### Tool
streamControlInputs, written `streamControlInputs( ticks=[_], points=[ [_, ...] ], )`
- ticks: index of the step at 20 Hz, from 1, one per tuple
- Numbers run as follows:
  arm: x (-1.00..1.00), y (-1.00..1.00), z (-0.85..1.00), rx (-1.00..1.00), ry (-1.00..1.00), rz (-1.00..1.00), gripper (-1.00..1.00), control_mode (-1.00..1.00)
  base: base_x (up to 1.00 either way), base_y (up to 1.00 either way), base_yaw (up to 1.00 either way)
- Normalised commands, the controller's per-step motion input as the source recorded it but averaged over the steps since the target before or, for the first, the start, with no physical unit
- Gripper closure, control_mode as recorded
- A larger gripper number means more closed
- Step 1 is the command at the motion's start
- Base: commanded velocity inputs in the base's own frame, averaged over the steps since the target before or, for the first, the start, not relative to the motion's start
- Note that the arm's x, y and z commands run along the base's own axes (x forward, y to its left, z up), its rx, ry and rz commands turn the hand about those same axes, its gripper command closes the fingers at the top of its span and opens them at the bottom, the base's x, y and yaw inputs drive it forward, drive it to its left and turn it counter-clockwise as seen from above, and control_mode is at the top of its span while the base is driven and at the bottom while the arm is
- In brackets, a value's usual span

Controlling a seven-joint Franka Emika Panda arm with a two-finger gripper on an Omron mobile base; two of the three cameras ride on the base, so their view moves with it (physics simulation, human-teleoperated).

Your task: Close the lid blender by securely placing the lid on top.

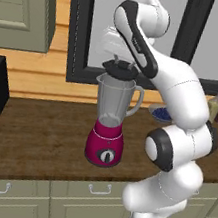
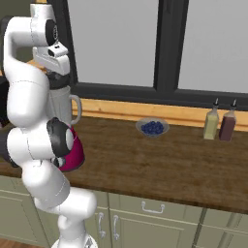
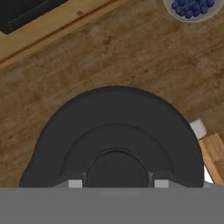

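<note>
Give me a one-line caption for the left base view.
White arm holds round dark lid just over the magenta-based clear-jar blender on the wooden counter.

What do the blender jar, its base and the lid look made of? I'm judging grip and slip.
The blender has a jar of clear grey plastic or glass, see-through; its base is glossy magenta plastic with highlights. The lid looks like matte dark plastic or rubber, without shine.
</note>
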Motion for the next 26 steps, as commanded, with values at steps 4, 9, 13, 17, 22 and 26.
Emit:
streamControlInputs(
  ticks=[4, 9, 13, 17, 22, 26],
  points=[
    [0.06, 0.51, -0.48, -0.07, 0.08, 0.00, 1.00, -1.00, 0.00, 0.00, 0.00],
    [0.02, 0.16, -0.35, -0.03, 0.05, 0.00, 1.00, -1.00, 0.00, 0.00, 0.00],
    [0.00, -0.27, 0.09, 0.00, 0.00, 0.00, 1.00, -1.00, 0.00, 0.00, 0.00],
    [-0.09, -0.24, 0.02, 0.00, 0.00, 0.00, 1.00, -1.00, 0.00, 0.00, 0.00],
    [-0.04, -0.01, -0.18, 0.00, 0.00, 0.01, 1.00, -1.00, 0.00, 0.00, 0.00],
    [-0.22, -0.01, -0.16, 0.00, 0.00, 0.05, 1.00, -1.00, 0.00, 0.00, 0.00]
  ],
)
